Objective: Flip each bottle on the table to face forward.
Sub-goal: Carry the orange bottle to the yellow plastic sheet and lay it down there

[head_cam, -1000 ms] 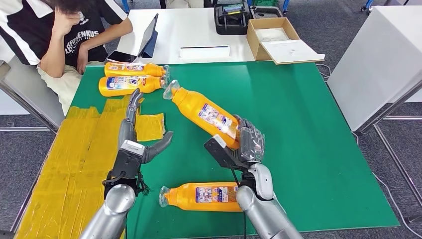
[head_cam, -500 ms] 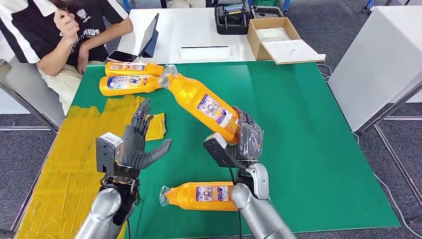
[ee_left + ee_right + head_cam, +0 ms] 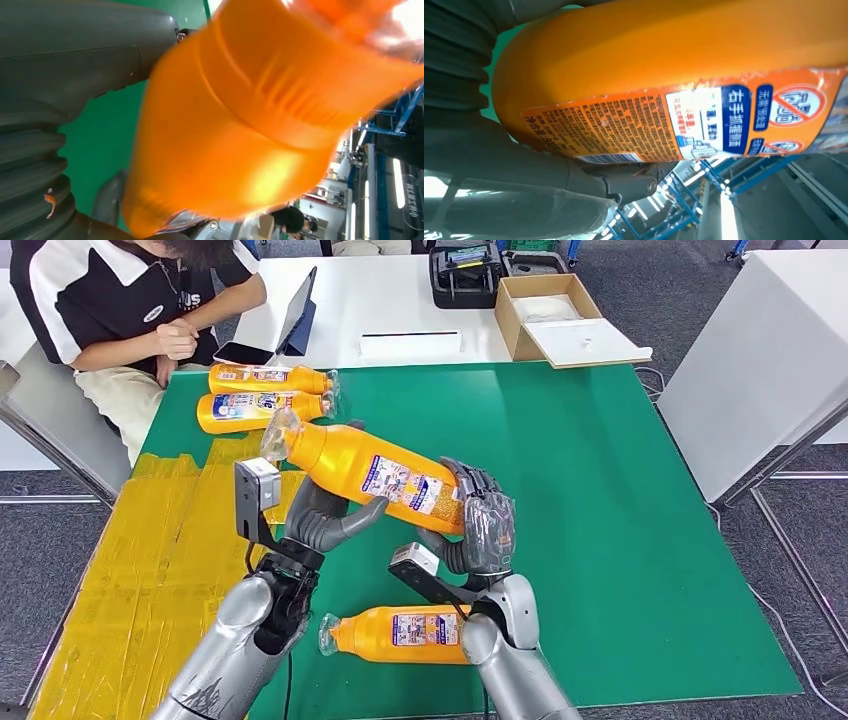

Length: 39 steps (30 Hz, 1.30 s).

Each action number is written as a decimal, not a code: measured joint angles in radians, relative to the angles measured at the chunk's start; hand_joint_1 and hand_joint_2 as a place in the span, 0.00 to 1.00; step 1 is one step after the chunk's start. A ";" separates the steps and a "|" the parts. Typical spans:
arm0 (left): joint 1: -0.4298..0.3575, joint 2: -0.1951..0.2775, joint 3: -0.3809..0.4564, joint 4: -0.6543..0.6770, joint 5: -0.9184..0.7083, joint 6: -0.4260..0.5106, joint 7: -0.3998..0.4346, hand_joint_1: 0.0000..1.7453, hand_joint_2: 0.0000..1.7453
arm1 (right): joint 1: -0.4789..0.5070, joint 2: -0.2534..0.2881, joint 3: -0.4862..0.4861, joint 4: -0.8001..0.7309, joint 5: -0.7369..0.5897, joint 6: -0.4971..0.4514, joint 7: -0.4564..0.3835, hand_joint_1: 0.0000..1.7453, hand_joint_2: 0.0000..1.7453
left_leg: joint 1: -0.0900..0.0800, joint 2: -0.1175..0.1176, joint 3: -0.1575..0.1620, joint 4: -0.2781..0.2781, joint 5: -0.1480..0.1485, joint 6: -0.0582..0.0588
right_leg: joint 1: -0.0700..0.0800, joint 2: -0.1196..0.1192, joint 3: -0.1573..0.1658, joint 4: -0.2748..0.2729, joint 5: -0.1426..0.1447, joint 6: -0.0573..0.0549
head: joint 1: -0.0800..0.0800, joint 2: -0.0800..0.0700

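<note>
An orange bottle (image 3: 370, 472) with a clear cap hangs above the green mat, cap toward the left, label up. My right hand (image 3: 480, 523) grips its base end, and my left hand (image 3: 322, 518) cups its neck half from below. In the left wrist view the orange bottle (image 3: 240, 115) lies against the grey thumb of my left hand (image 3: 75, 70). The right wrist view shows the printed label of the orange bottle (image 3: 674, 80) beside my right hand (image 3: 489, 165). Another orange bottle (image 3: 405, 632) lies near the front edge. Two more bottles (image 3: 262, 395) lie side by side at the back left.
Yellow tape (image 3: 150, 560) covers the left part of the green table (image 3: 620, 540). A person (image 3: 130, 310) sits at the back left corner. A white table behind holds a tablet (image 3: 300, 315), a cardboard box (image 3: 555, 315) and a black case (image 3: 465, 275).
My right hand has swung the bottle left and lifted it. My left hand has turned and moved sideways under the neck half. The person has lowered an arm.
</note>
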 joint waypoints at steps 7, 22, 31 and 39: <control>-0.021 -0.021 -0.014 0.057 0.020 -0.003 -0.009 0.00 1.00 | 0.017 0.039 -0.030 -0.008 0.101 0.000 0.010 1.00 1.00 | 0.000 0.000 0.000 0.000 0.000 0.000 | 0.000 0.000 -0.001 0.000 0.000 0.000 | 0.000 0.000; -0.030 -0.023 -0.003 0.099 0.061 0.002 -0.041 0.00 1.00 | 0.006 0.053 0.016 0.042 0.112 0.000 0.088 1.00 1.00 | 0.000 0.000 -0.001 0.000 0.000 0.000 | 0.000 0.000 -0.001 0.000 0.000 0.000 | 0.000 0.000; -0.006 -0.023 0.048 0.036 0.127 0.029 -0.055 0.00 1.00 | -0.071 0.064 0.112 0.147 0.005 0.000 0.119 1.00 1.00 | 0.001 0.001 -0.001 0.000 0.000 0.000 | 0.001 0.001 -0.002 0.000 0.000 0.000 | 0.000 0.000; 0.003 -0.023 0.066 -0.029 0.141 0.035 -0.044 0.00 1.00 | -0.107 0.067 0.154 0.176 -0.035 0.000 0.126 1.00 1.00 | 0.000 0.001 -0.001 0.000 0.000 0.000 | 0.000 0.001 -0.002 0.000 0.000 0.000 | 0.000 0.000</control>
